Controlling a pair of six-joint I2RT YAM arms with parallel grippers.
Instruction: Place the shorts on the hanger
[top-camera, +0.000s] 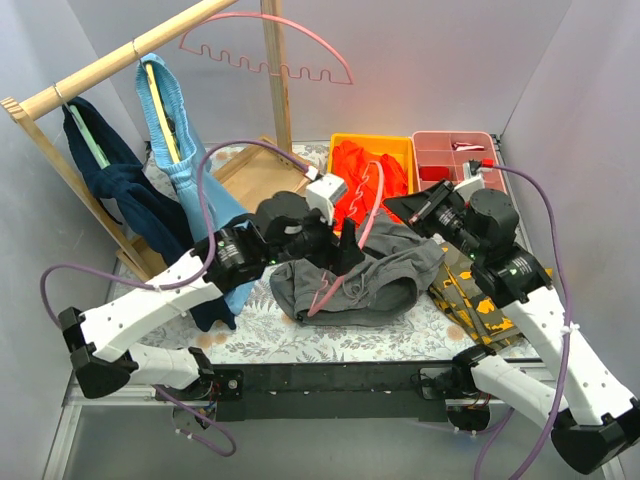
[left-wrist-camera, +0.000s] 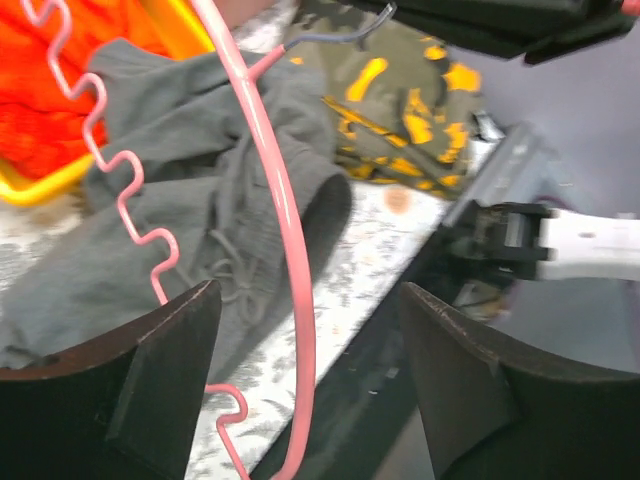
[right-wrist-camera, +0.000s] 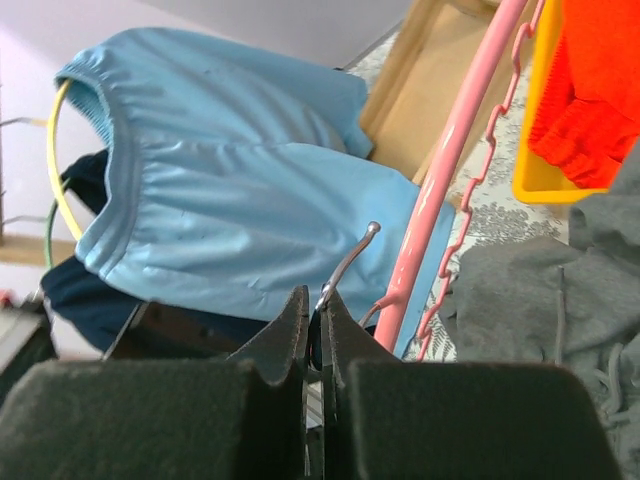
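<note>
The dark grey shorts (top-camera: 385, 280) lie crumpled on the patterned mat at the middle of the table. A pink hanger (top-camera: 345, 265) is held slanted in the air above them. My right gripper (top-camera: 407, 207) is shut on the hanger's metal hook (right-wrist-camera: 347, 268), with the pink bar (right-wrist-camera: 452, 170) just right of its tips (right-wrist-camera: 318, 308). My left gripper (top-camera: 347, 250) is open at the hanger's lower end. In the left wrist view the arched bar (left-wrist-camera: 287, 210) runs between the spread fingers (left-wrist-camera: 160, 380) without touching them, and the wavy bar is in the air above the shorts (left-wrist-camera: 210, 150).
A second pink hanger (top-camera: 268, 52) hangs on the wooden rack (top-camera: 120, 60). Light blue shorts (top-camera: 175, 130) and a navy garment (top-camera: 125, 190) also hang there. A yellow bin (top-camera: 350, 142) holds the orange garment (top-camera: 365, 170). A red bin (top-camera: 450, 150) and a camouflage cloth (top-camera: 470, 295) sit right.
</note>
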